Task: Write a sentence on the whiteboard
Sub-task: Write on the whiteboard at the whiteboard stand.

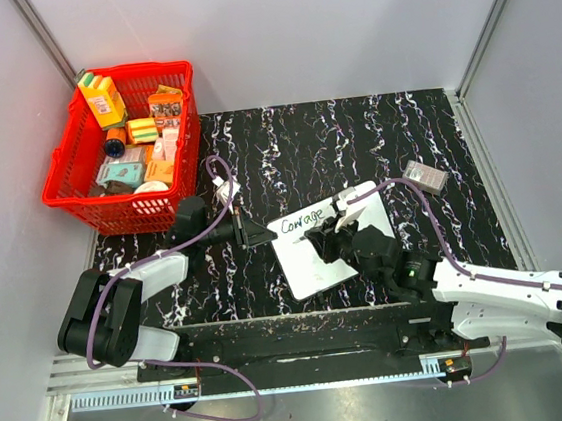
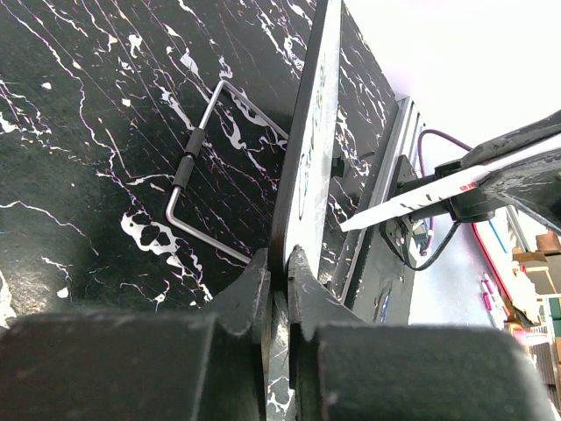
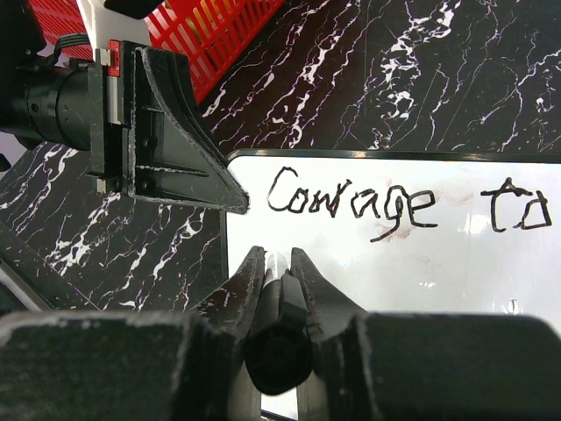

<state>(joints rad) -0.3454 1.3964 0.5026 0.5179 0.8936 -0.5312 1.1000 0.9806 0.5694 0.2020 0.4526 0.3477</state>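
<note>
The whiteboard [image 1: 338, 255] rests on the worktop [image 1: 373, 130], its edge pinched between the fingers of the left claw [image 2: 279, 263]. It looks thin, light, stiff and slick, so it would likely skate under pen pressure without that edge hold. The right claw [image 3: 279, 263] is clamped on a dark marker [image 3: 280, 324]. The sentence [image 3: 351, 200], reading "Courage to", sits just ahead of it.

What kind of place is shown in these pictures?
Likely a robot test cell, not a home: left arm and right arm mounted at a black marbled table, enclosed by plain white walls.
</note>
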